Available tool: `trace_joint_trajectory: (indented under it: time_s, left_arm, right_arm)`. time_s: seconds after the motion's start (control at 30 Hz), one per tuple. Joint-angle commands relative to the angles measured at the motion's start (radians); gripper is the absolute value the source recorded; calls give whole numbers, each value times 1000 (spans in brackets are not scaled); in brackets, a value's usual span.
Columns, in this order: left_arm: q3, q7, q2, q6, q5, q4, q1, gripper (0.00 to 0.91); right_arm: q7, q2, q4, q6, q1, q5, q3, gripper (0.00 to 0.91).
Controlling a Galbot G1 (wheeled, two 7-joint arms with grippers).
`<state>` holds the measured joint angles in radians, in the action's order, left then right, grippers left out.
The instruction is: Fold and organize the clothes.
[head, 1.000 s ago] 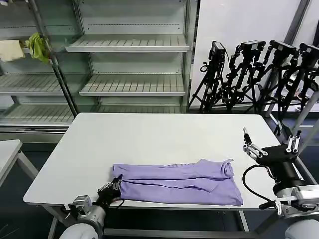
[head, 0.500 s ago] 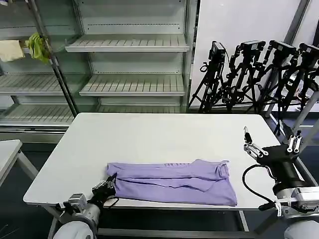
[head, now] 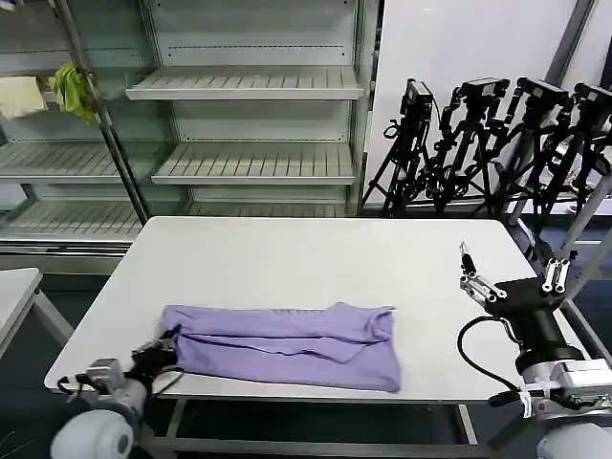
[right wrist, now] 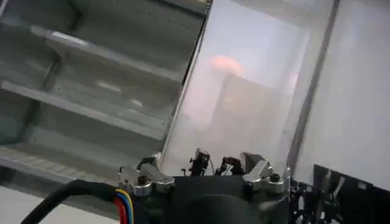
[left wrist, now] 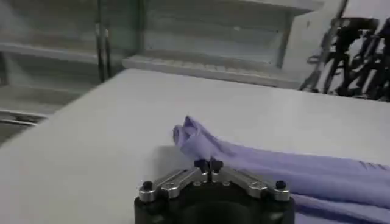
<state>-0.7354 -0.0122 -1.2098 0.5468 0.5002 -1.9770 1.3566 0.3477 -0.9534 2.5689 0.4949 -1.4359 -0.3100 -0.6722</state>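
The clothes are one lavender T-shirt [head: 287, 339], folded into a long band that lies across the front of the white table [head: 306, 258]. My left gripper [head: 164, 346] is at the band's left end, near the table's front-left corner, and is shut on the fabric. In the left wrist view the closed fingertips [left wrist: 208, 164] pinch the bunched end of the T-shirt [left wrist: 292, 176], which stretches away over the table [left wrist: 91, 134]. My right gripper [head: 469, 268] hovers open above the table's right edge, pointing about level toward the back, well clear of the shirt.
Metal shelving [head: 249, 124] stands behind the table. A yellow-green cloth [head: 72, 88] and a cream cloth [head: 19, 96] hang at the far left. Several black tripods [head: 497, 143] stand at the back right. A small side table [head: 14, 287] sits on the left.
My left gripper has drawn back to the left and dragged the T-shirt with it along the table's front. The right arm has shifted only slightly.
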Motion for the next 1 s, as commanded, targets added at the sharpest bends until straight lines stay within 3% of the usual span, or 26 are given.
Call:
trace_joint_trajectory:
  time_s: [0.03, 0.43, 1.0]
  left_arm:
    - [-130, -1, 163, 0, 45, 44, -14, 10]
    - [-115, -10, 187, 13, 58, -49, -3, 10]
    - [156, -43, -16, 30, 93, -195, -62, 10]
  right_arm:
    - [0, -2, 49, -1, 3, 8, 22, 907]
    - [2, -5, 49, -4, -6, 14, 30, 907]
    - [5, -22, 49, 0, -47, 38, 31, 907]
